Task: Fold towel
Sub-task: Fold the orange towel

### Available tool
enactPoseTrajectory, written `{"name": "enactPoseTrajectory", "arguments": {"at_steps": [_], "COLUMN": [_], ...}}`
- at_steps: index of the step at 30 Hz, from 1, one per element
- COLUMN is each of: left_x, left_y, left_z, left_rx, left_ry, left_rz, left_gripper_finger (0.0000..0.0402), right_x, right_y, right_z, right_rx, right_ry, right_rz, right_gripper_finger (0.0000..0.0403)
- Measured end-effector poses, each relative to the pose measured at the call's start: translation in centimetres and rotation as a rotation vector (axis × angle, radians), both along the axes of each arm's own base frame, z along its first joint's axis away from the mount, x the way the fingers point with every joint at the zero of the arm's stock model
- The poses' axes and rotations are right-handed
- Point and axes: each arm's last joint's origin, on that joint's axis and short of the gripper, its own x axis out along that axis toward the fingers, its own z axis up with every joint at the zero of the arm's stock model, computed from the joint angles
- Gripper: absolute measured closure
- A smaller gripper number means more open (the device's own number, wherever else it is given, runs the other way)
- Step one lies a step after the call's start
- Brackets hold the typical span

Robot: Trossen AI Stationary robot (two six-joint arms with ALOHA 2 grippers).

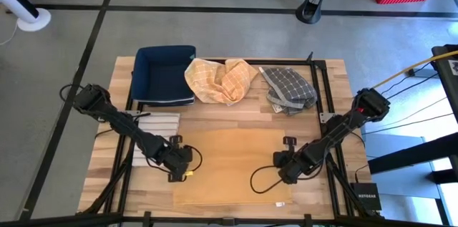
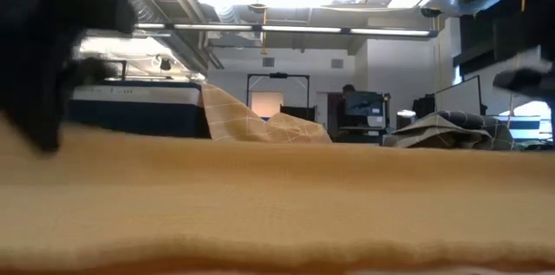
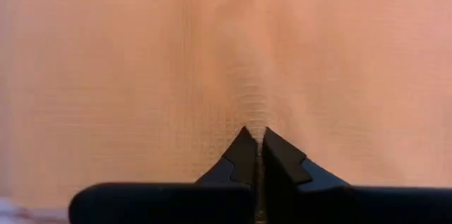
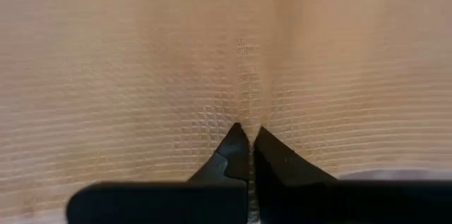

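Note:
A plain tan towel [image 1: 232, 166] lies spread flat on the near middle of the wooden table [image 1: 329, 76]; it fills the foreground of the low view [image 2: 277, 197]. My left gripper [image 1: 180, 164] is shut on the towel at its left edge, and in the left wrist view [image 3: 257, 139] its fingertips meet on the cloth. My right gripper [image 1: 285, 167] is shut on the towel at its right edge, and the right wrist view [image 4: 246, 133] shows the same. My left gripper pinches a small ridge of the towel [image 3: 254, 114] between its two fingertips, near the towel's left edge. The fingers come steeply from above. Wrinkles run away from the tips, and the rest of the towel lies on the table. My right gripper pinches a small pucker of the towel [image 4: 247, 111] between its two fingertips, near the towel's right edge. The fingers point steeply down. The weave bunches into a crease at the tips, and the cloth around it rests flat on the table.
At the back of the table stand a dark blue bin [image 1: 164, 75], a crumpled yellow checked towel [image 1: 220, 79] and a crumpled grey checked towel [image 1: 290, 89]. A white slatted piece [image 1: 154, 128] lies left of the tan towel. Cables loop near both grippers.

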Motion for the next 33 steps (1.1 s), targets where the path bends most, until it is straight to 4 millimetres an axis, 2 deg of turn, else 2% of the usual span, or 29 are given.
{"name": "enactPoseTrajectory", "arguments": {"at_steps": [7,14,19,23,29,33], "left_x": [-0.4,-0.7,-1.5,-2.1,-2.6,-2.8], "left_y": [-0.7,0.2,1.1,1.7,0.8,-0.8], "left_z": [5.0,9.4,11.1,11.9,12.2,12.3], "left_rx": [0.106,0.215,0.28,0.298,0.246,0.122], "left_ry": [-0.083,-0.145,-0.187,-0.224,-0.26,-0.287], "left_rz": [0.005,0.044,0.078,0.119,0.123,0.093], "left_gripper_finger": [0.0401,0.0401,0.0401,0.0401,0.0401,0.0401], "right_x": [-0.4,-0.5,-0.6,-0.8,-2.0,-3.4], "right_y": [1.9,1.9,1.5,1.3,1.8,2.8], "right_z": [4.6,9.5,11.4,12.0,12.9,13.9], "right_rx": [-0.166,-0.351,-0.439,-0.444,-0.329,-0.181], "right_ry": [-0.031,-0.096,-0.129,-0.155,-0.181,-0.226], "right_rz": [0.008,-0.049,-0.076,-0.114,-0.149,-0.159], "right_gripper_finger": [0.0401,0.0401,0.0401,0.0401,0.0402,0.0402]}}
